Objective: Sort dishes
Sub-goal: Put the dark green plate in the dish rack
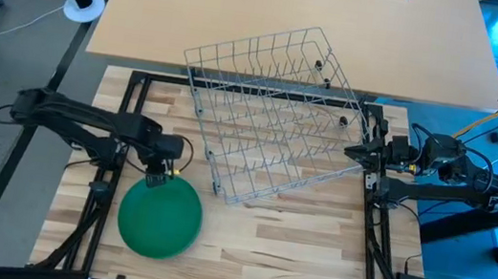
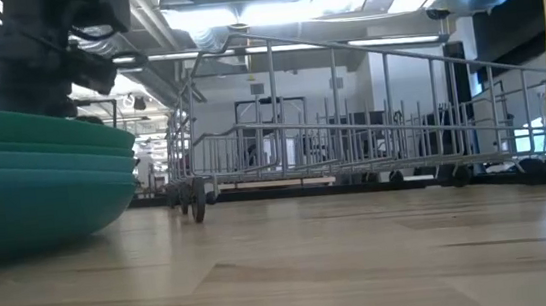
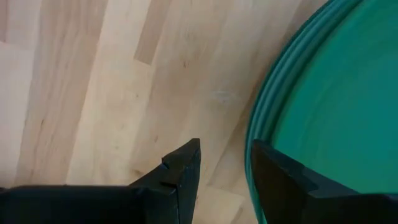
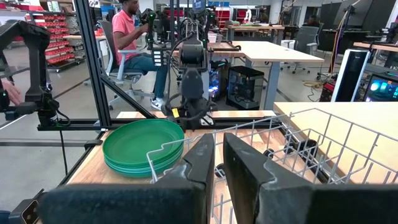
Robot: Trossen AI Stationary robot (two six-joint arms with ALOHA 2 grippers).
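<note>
A stack of several green plates (image 1: 159, 219) lies flat on the wooden table at the near left; it also shows in the low view (image 2: 24, 177) and the right wrist view (image 4: 140, 143). My left gripper (image 1: 159, 176) is open at the stack's far edge, pointing down, one finger (image 3: 283, 177) over the top plate and one (image 3: 183, 168) outside the rim (image 3: 261, 118) over the table. The grey wire rack (image 1: 270, 123) stands skewed at the table's middle and far side. My right gripper (image 1: 351, 154) is shut at the rack's right edge. My left gripper straddles the rim of the plate stack from above; I cannot tell whether either finger touches a plate. My right gripper holds nothing, in the air above the rack's right edge, coming level from the table's right. The rack stands on the table on its feet (image 2: 197, 195).
A tan tabletop (image 1: 294, 20) adjoins the far side, under part of the rack. Black frame rails (image 1: 126, 123) run along the table's left and right. Bare wood (image 1: 292, 251) lies near the front right. People sit at desks beyond the table (image 4: 134, 37).
</note>
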